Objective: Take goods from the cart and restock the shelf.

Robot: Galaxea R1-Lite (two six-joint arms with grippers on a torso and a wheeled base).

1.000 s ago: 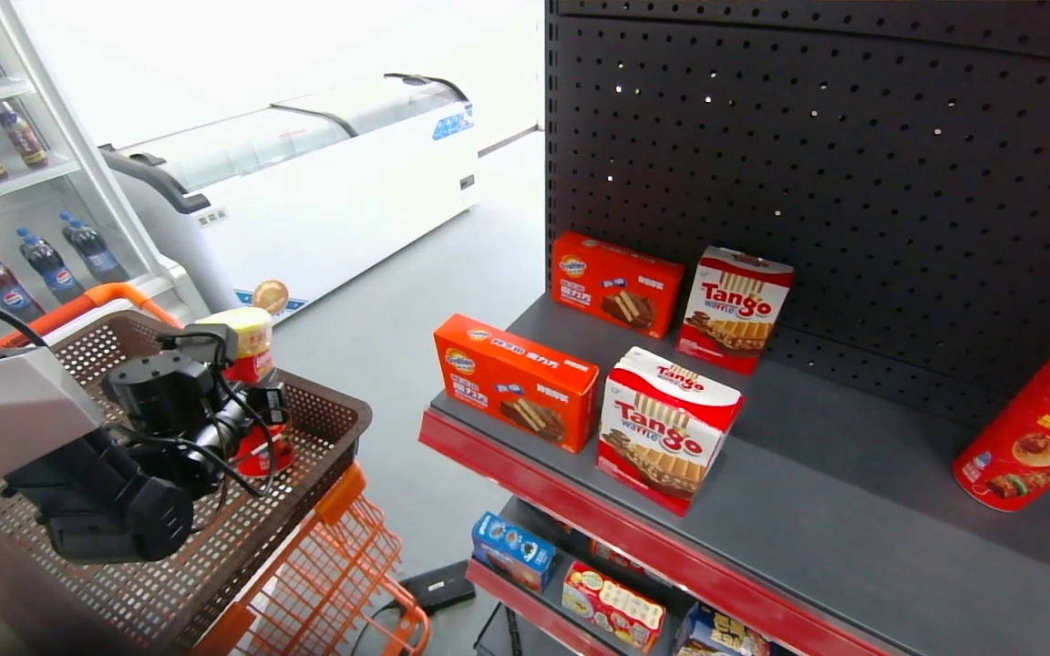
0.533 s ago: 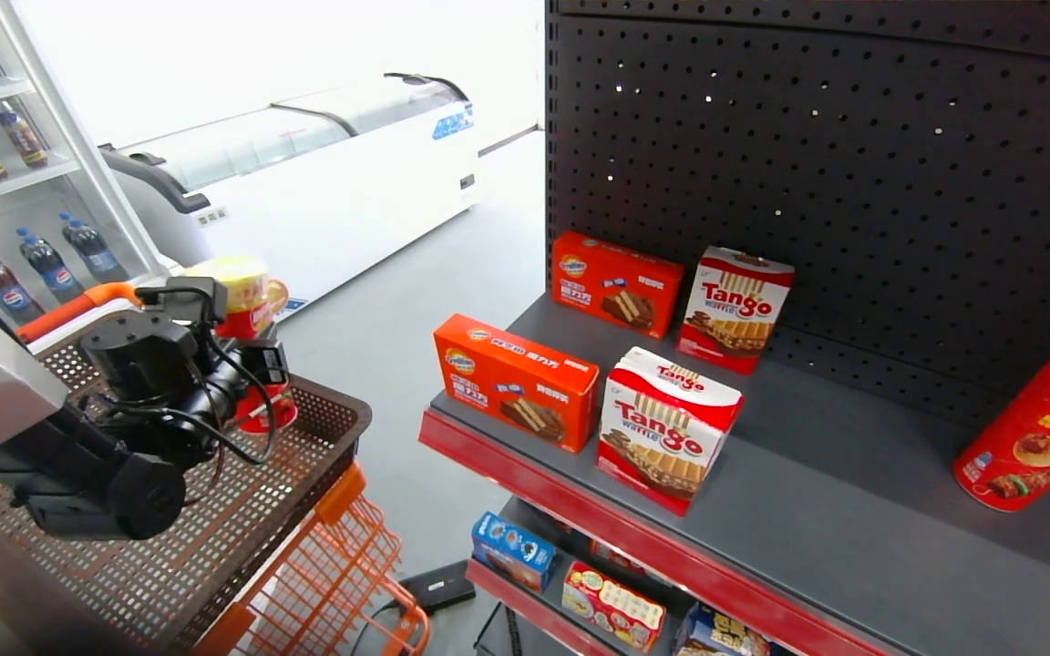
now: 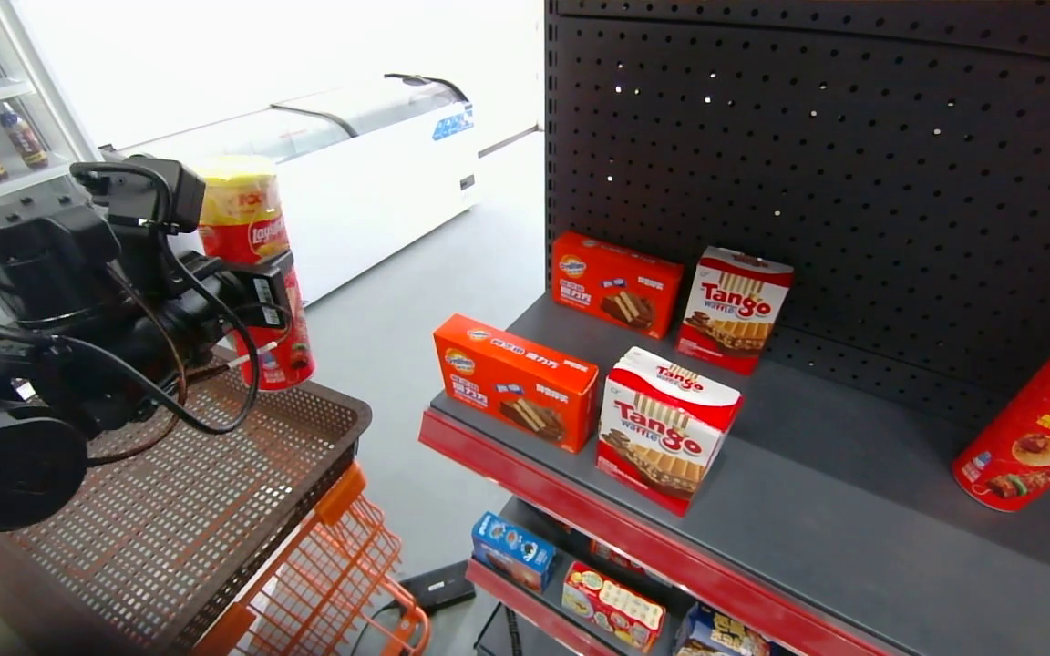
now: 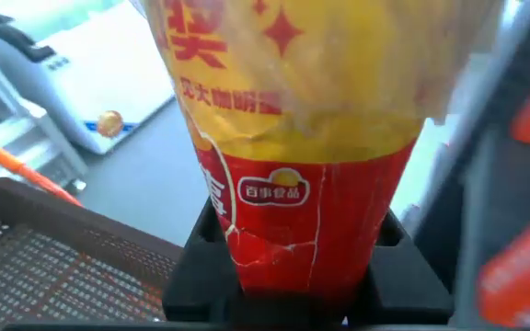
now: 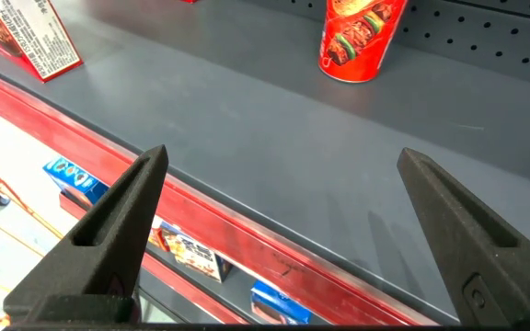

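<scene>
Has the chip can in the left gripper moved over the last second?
Yes. The chip can has risen from down in the cart basket to level with the freezer behind.

Head view: set high, off the left end of the shelf [image 3: 808, 510], facing forward and down across its board from a middling distance, cart [image 3: 215, 510] left of the shelf. Left wrist view: pressed close against the held chips can [image 4: 311, 211], facing past the shelf's left end toward the freezer [image 4: 72, 74]. Right wrist view: near above the shelf's front edge, facing down and inward between the spread fingers of the right gripper [image 5: 282, 154]. Shared by head and right wrist views: shelf board, red front lip, standing chips can [image 5: 357, 37]. Shared by head and left wrist views: held chips can, cart, freezer.
</scene>
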